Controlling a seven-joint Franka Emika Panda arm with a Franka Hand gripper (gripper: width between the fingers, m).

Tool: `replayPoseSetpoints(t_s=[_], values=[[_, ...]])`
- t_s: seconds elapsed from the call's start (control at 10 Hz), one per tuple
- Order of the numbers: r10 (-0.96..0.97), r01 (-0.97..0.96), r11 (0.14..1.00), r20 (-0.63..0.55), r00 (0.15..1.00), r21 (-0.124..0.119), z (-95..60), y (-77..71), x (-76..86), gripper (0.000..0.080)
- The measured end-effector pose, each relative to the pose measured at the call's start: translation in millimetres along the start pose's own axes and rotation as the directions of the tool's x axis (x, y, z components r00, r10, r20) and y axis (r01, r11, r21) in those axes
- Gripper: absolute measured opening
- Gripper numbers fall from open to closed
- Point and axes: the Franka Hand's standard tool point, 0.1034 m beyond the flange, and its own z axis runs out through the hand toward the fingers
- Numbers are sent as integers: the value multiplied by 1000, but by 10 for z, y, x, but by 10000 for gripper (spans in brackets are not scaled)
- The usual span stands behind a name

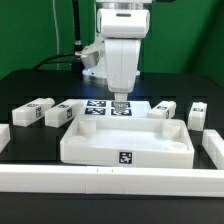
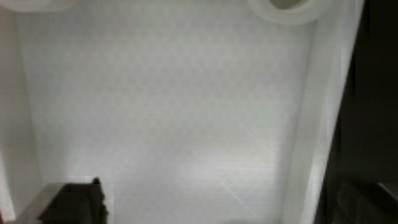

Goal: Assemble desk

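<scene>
The white desk top (image 1: 90, 150) lies on the table as a rimmed tray with a tag on its front wall. My gripper (image 1: 120, 103) hangs over its inside, pointing down. In the wrist view the tray floor (image 2: 178, 110) fills the picture, with its rim wall (image 2: 326, 110) along one side and a round socket (image 2: 285, 8) at a corner. The gripper (image 2: 219, 205) is open; both fingertips are above the tray. Two legs (image 1: 33, 112) (image 1: 62, 113) lie to the exterior view's left, two (image 1: 164, 109) (image 1: 197, 113) to its right.
The marker board (image 1: 100, 108) lies flat behind the tray, beyond the gripper. A long white border rail (image 1: 110, 180) runs along the front, with a short arm at each side (image 1: 212, 150). Cables and a green backdrop stand behind.
</scene>
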Motion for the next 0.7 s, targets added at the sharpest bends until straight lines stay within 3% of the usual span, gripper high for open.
replayPoseSetpoints(t_s=[0.3, 0.5, 0.7], values=[[1, -1, 1000, 0, 1000, 1, 15, -2, -6, 649], [-4, 4, 1000, -8, 1000, -1, 197, -193, -1, 649], [2, -2, 1000, -11, 1000, 19, 353, -289, -22, 649]])
